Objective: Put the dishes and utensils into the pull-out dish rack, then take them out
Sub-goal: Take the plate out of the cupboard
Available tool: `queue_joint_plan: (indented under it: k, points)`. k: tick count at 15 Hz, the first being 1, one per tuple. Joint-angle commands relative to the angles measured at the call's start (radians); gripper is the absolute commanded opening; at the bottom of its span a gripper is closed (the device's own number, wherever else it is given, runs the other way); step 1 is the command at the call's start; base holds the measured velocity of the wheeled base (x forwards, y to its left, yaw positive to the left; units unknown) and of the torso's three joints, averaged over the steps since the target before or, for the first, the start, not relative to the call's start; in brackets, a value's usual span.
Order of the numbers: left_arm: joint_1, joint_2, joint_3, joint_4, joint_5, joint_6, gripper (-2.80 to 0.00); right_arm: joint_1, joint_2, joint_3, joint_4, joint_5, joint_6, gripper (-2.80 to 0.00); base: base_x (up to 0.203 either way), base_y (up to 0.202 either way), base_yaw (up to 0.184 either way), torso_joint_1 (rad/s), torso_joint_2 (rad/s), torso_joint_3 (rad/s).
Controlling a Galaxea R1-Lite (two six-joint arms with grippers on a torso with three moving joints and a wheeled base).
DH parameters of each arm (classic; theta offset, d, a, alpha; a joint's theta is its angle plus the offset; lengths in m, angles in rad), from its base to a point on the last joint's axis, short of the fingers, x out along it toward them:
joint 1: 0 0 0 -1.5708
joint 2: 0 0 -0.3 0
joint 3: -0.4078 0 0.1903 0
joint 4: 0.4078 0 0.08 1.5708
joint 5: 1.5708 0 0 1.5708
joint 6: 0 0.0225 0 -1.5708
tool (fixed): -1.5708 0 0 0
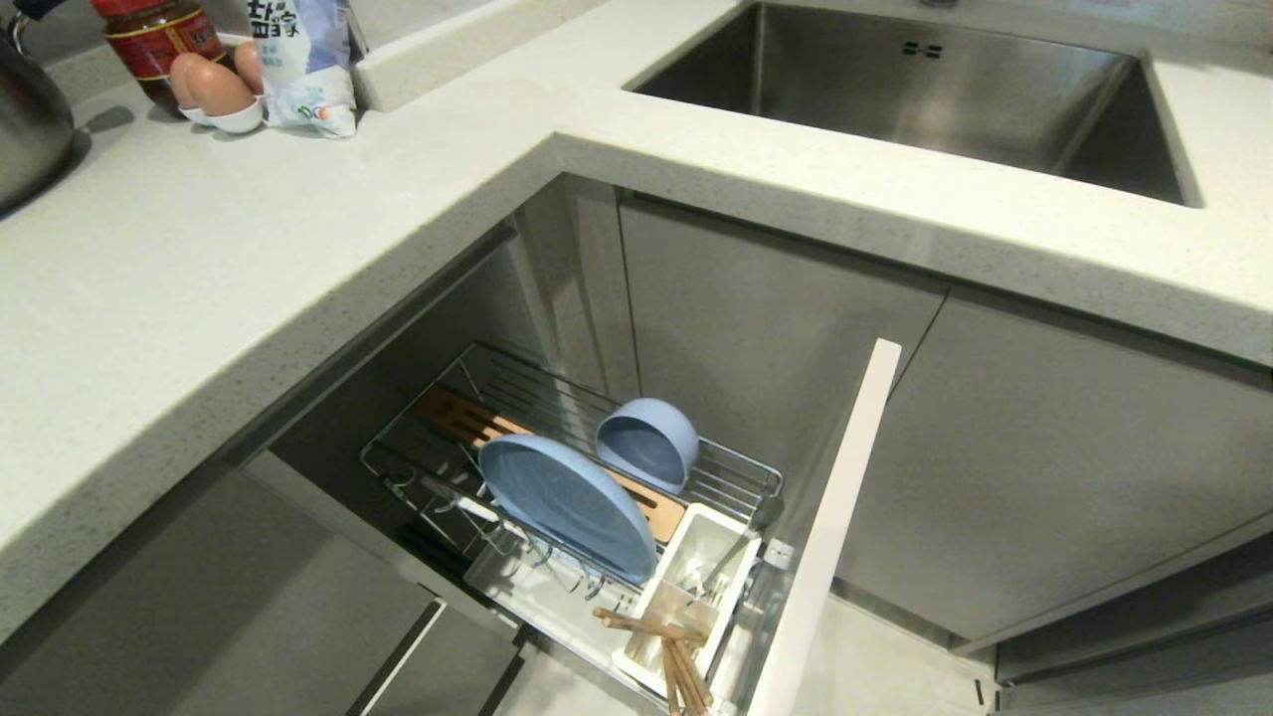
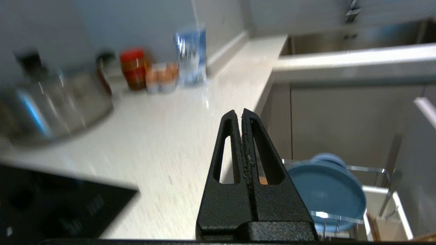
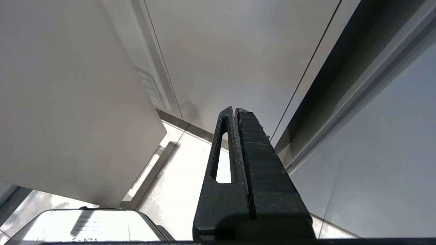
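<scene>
The pull-out dish rack (image 1: 741, 475) stands drawn out below the counter. A light-blue plate (image 1: 565, 502) stands on edge in it, and a light-blue bowl (image 1: 646, 441) lies on its side just behind. Wooden chopsticks (image 1: 666, 651) stick out of the white caddy (image 1: 696, 582), where thin silver cutlery (image 1: 718, 569) also rests. My left gripper (image 2: 238, 114) is shut and empty, held over the counter edge with the plate (image 2: 325, 192) lower and to its side. My right gripper (image 3: 235, 110) is shut and empty, low beside the cabinet fronts. Neither gripper shows in the head view.
The rack's pale grey cabinet front (image 1: 830, 527) juts out beside the caddy. A steel sink (image 1: 925, 89) lies in the counter beyond. A steel pot (image 1: 30, 119), a red-lidded jar (image 1: 159, 40), eggs (image 1: 214, 89) and a bag (image 1: 303, 60) stand at the counter's far left.
</scene>
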Motion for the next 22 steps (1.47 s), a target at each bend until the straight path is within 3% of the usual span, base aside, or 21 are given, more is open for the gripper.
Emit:
queue_joint_plan:
  k: [1, 3, 4, 5, 8, 9, 11, 14, 16, 18, 22]
  points:
    - [0.001, 0.184, -0.177, 0.016, -0.036, 0.011, -2.8, 0.0, 0.0, 0.0, 0.0, 0.0, 0.0, -2.8, 0.0, 0.0, 0.0, 0.0, 0.0, 0.0]
    - [0.002, 0.377, -0.304, -0.087, -0.069, -0.029, -2.8, 0.0, 0.0, 0.0, 0.0, 0.0, 0.0, -2.8, 0.0, 0.0, 0.0, 0.0, 0.0, 0.0]
    - [0.002, 0.473, -0.364, -0.157, -0.072, -0.089, -2.8, 0.0, 0.0, 0.0, 0.0, 0.0, 0.0, -2.8, 0.0, 0.0, 0.0, 0.0, 0.0, 0.0]
    - [0.002, 0.559, -0.42, -0.223, -0.061, -0.173, -2.8, 0.0, 0.0, 0.0, 0.0, 0.0, 0.0, -2.8, 0.0, 0.0, 0.0, 0.0, 0.0, 0.0]
    - [-0.017, 0.758, -0.493, -0.358, 0.043, -0.524, -2.8, 0.0, 0.0, 0.0, 0.0, 0.0, 0.0, -2.8, 0.0, 0.0, 0.0, 0.0, 0.0, 0.0]
    - [-0.071, 0.798, -0.499, -0.363, 0.065, -0.573, -2.8, 0.0, 0.0, 0.0, 0.0, 0.0, 0.0, -2.8, 0.0, 0.0, 0.0, 0.0, 0.0, 0.0]
    - [-0.22, 0.837, -0.502, -0.348, 0.124, -0.599, -2.8, 0.0, 0.0, 0.0, 0.0, 0.0, 0.0, -2.8, 0.0, 0.0, 0.0, 0.0, 0.0, 0.0]
    - [-0.45, 0.926, -0.503, -0.311, 0.283, -0.61, -2.8, 0.0, 0.0, 0.0, 0.0, 0.0, 0.0, -2.8, 0.0, 0.0, 0.0, 0.0, 0.0, 0.0]
    - [-0.637, 0.979, -0.5, -0.306, 0.417, -0.61, -2.8, 0.0, 0.0, 0.0, 0.0, 0.0, 0.0, -2.8, 0.0, 0.0, 0.0, 0.0, 0.0, 0.0]
    - [-0.811, 1.061, -0.495, -0.307, 0.597, -0.61, -2.8, 0.0, 0.0, 0.0, 0.0, 0.0, 0.0, -2.8, 0.0, 0.0, 0.0, 0.0, 0.0, 0.0]
    - [-1.008, 1.201, -0.492, -0.307, 0.93, -0.611, -2.8, 0.0, 0.0, 0.0, 0.0, 0.0, 0.0, -2.8, 0.0, 0.0, 0.0, 0.0, 0.0, 0.0]
